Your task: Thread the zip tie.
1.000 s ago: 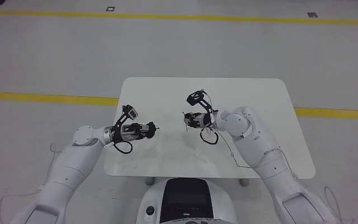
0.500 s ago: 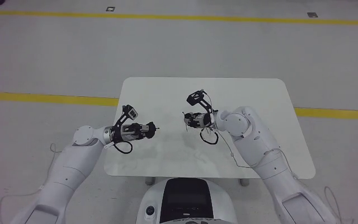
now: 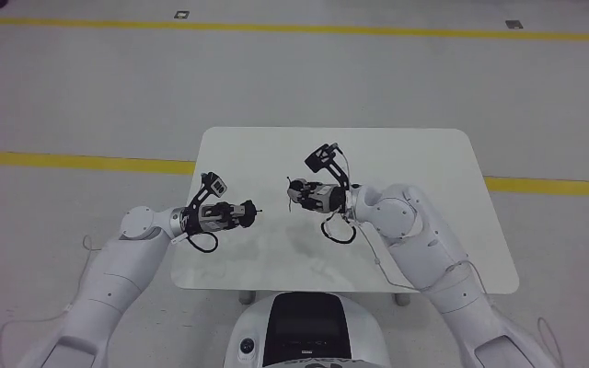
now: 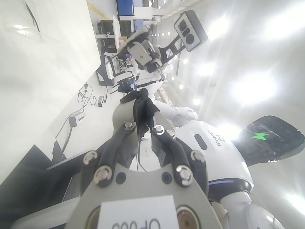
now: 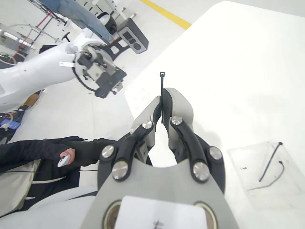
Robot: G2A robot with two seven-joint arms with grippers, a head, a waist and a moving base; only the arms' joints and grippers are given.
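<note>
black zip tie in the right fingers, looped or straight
Straight: the black plastic zip tie sticks out of the shut right fingers, its square head empty.

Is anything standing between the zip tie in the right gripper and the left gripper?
Nothing visible does: open air above the table separates the zip tie, clamped in the right gripper, from the left gripper.

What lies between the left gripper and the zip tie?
Nothing. In the top view the stretch from the left gripper to the zip tie is bare, with table beneath.
</note>
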